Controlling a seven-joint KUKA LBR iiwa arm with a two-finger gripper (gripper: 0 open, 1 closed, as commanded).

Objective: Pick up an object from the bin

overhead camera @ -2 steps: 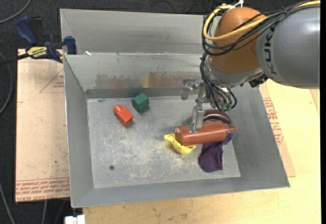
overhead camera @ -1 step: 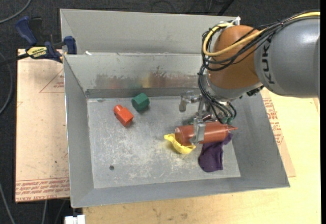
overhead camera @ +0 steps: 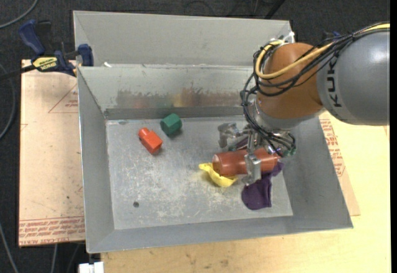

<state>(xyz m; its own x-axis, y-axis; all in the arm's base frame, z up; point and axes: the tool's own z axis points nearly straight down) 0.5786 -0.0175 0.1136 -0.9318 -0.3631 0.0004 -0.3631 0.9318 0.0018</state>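
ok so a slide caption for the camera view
Gripper over a red cylinder, yellow piece and purple piece; orange block, green block lie apart.

Single overhead camera looking down on the grey metal bin (overhead camera: 180,203).
It is sitting above and somewhat to one side, framing the whole bin closely, while the grey robot arm (overhead camera: 360,79) is entering from the picture's right.
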